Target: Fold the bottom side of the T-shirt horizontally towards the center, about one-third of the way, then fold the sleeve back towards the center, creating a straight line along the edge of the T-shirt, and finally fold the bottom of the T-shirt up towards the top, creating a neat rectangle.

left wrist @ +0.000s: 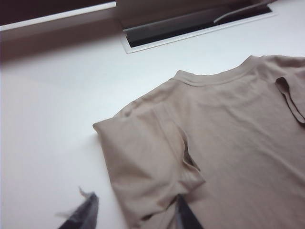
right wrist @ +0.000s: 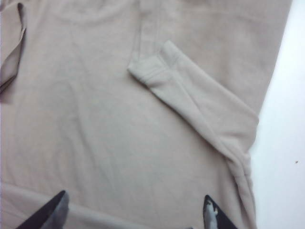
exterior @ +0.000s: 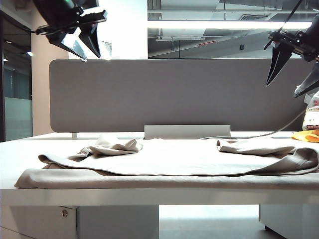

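Nearest cam: bottom of the T-shirt (exterior: 149,179), lying along counter (exterior: 75,195) front edge. T-shirt (exterior: 189,159) flat across counter, both sleeves folded in onto the body. Left pincer (exterior: 85,47) up high at left, spread, holding nothing. Right pincer (exterior: 291,74) high at right, also spread w/ nothing in it. Gray divider (exterior: 174,94) behind.

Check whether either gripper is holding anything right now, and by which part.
Nothing is held. The left gripper and right gripper both hang high above the T-shirt, jaws apart and empty.
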{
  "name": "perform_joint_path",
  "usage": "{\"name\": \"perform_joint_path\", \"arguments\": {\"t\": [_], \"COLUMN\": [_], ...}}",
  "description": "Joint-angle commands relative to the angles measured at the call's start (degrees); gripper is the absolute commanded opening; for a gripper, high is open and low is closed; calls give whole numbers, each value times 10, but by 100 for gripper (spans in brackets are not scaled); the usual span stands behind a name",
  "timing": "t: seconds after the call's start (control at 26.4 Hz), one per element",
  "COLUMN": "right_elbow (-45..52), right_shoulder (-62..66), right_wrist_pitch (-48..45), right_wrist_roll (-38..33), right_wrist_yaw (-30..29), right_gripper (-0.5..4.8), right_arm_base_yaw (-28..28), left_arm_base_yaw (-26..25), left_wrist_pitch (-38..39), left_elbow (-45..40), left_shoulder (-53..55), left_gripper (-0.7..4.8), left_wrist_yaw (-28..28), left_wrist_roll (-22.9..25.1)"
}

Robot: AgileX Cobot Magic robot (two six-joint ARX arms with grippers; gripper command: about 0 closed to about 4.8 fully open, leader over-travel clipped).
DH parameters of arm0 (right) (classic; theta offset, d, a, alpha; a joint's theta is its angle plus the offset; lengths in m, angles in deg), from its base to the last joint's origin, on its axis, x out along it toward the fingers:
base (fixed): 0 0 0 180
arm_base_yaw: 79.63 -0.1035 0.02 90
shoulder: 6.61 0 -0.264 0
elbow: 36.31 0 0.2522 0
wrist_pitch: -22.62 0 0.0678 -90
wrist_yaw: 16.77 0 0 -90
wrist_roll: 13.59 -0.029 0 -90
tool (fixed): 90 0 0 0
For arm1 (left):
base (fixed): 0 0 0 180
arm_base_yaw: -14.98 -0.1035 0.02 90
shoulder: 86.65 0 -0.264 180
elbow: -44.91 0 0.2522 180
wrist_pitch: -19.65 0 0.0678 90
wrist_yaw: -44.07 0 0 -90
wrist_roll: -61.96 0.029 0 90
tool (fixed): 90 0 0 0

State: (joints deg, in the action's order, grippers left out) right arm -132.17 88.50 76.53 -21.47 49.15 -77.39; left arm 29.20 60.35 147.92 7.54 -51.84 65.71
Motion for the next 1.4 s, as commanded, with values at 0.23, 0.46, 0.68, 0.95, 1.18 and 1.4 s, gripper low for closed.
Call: {"name": "perform_joint_path", "arguments": {"t": [0.23, 0.46, 0.68, 0.95, 1.18, 1.4], "right_elbow": [102, 195, 290, 384, 455, 490], "right_shoulder": [-74, -129, -188, -261, -348, -400], "right_wrist_pitch": [-75, -117, -147, -147, -143, -113], "right_wrist_roll": [0, -3, -12, -12, -24, -26], "right_wrist_yaw": [-2, 0, -1, 0, -2, -3], "right_gripper": [354, 354, 354, 355, 361, 401], "right_arm_base_yaw": [1, 3, 4, 5, 16, 45], "left_arm_base_yaw": [1, 1, 2, 2, 2, 2], "left_wrist_pitch": [-74, -125, -128, -129, -129, -129], "left_elbow": [-159, -271, -353, -442, -511, -568], "left_shoulder": [-97, -170, -234, -286, -300, -300], "left_gripper": [208, 209, 209, 210, 220, 286], "left_wrist_yaw": [-6, -20, -60, -97, -124, -137], "left_wrist_roll": [-35, -73, -92, -123, -143, -153]}}
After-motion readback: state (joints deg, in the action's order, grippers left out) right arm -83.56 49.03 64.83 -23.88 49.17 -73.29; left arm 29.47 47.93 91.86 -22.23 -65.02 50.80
